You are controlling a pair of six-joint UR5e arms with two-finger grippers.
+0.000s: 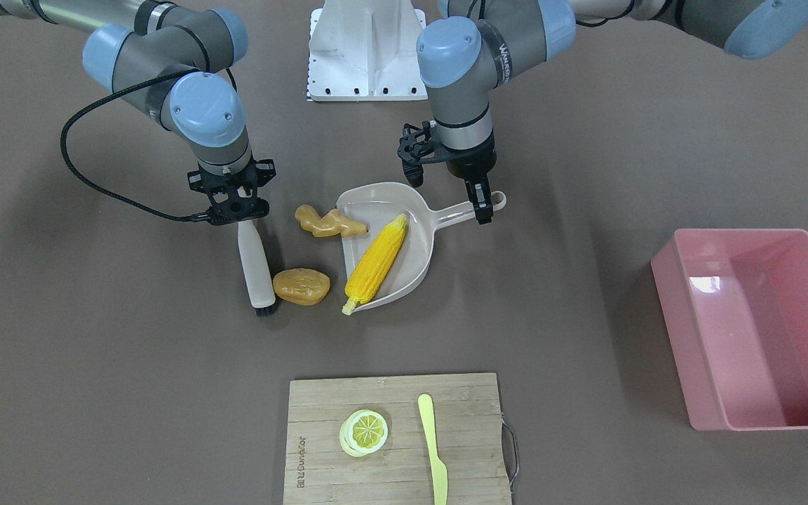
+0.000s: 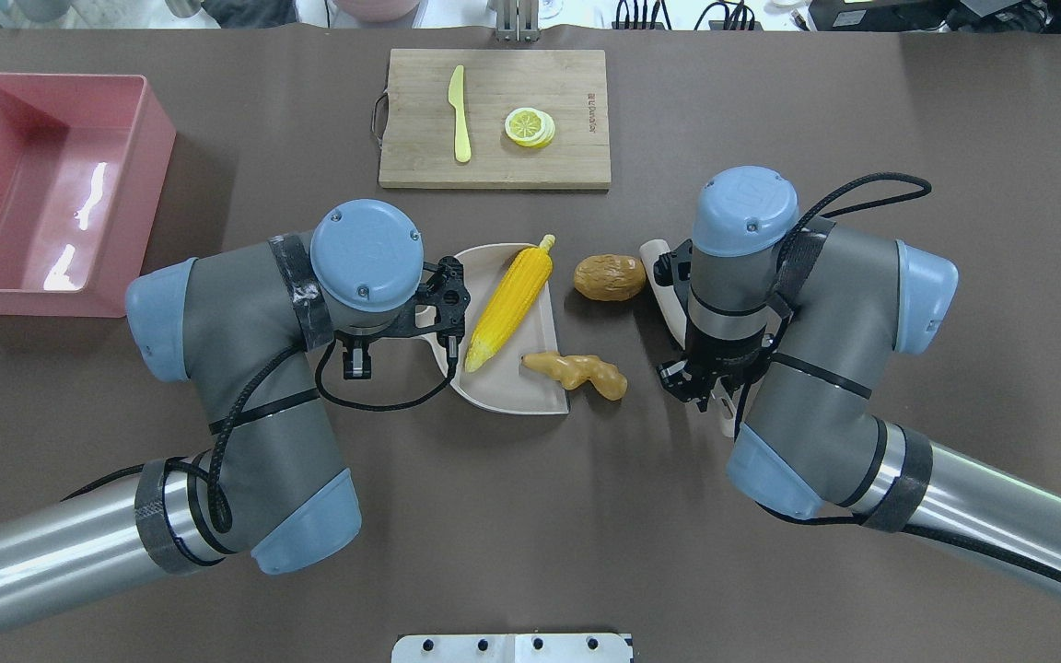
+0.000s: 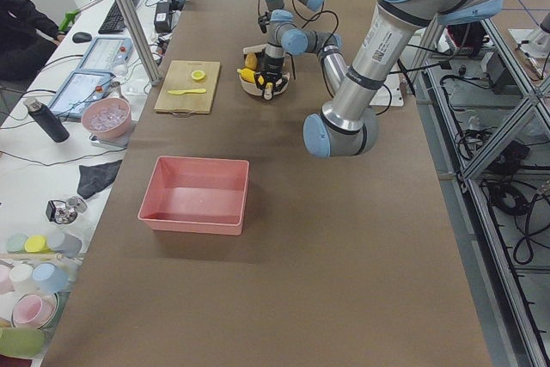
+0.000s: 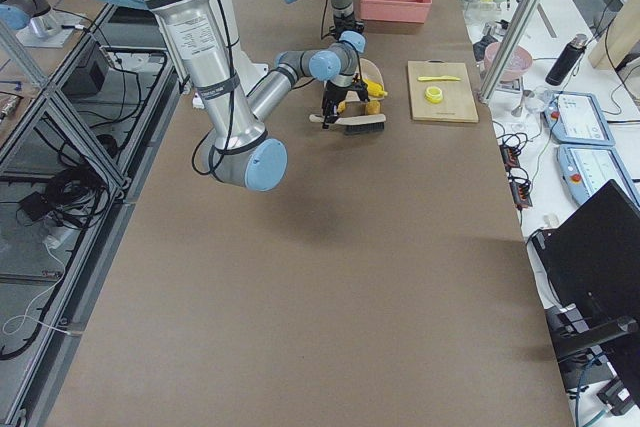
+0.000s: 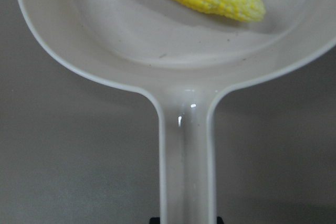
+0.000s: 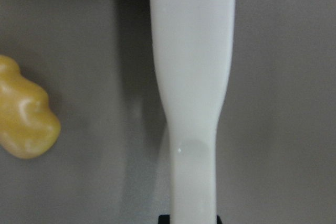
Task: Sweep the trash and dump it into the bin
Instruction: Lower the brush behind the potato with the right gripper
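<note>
Matte brown table (image 1: 95,393): left jaws pinch the glossy dustpan (image 1: 379,207) by its handle, right jaws the smooth brush (image 1: 253,266).

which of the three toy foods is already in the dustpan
The corn cob: it lies inside the dustpan; the ginger root only reaches its lip, the potato sits outside.

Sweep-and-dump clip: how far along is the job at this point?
Done: the corn lies in the dustpan. In hand: the left pincer grips its handle, and the right pincer holds the brush beside the potato. Left: potato and ginger are outside the pan, ginger at its lip; the bin is empty.
</note>
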